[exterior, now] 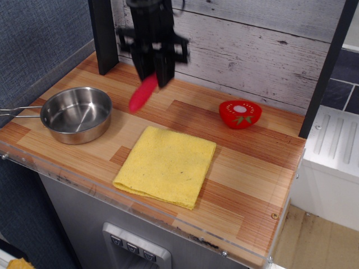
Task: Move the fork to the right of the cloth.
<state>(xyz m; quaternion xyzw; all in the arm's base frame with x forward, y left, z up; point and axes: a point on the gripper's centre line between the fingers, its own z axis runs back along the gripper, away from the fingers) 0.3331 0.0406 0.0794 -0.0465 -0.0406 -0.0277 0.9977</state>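
My black gripper (155, 77) hangs above the back left of the counter, shut on the fork (142, 94). The fork's thick red handle slants down and to the left from the fingers, lifted clear of the wood; its tines are hidden between the fingers. The yellow cloth (166, 164) lies flat in the front middle of the counter, below and to the right of the fork, apart from it.
A steel pan (77, 114) with a long handle stands at the left. A red tomato-half toy (240, 114) sits at the back right. A black post (102, 35) stands at the back left, a plank wall behind. The counter's edge runs along front and right.
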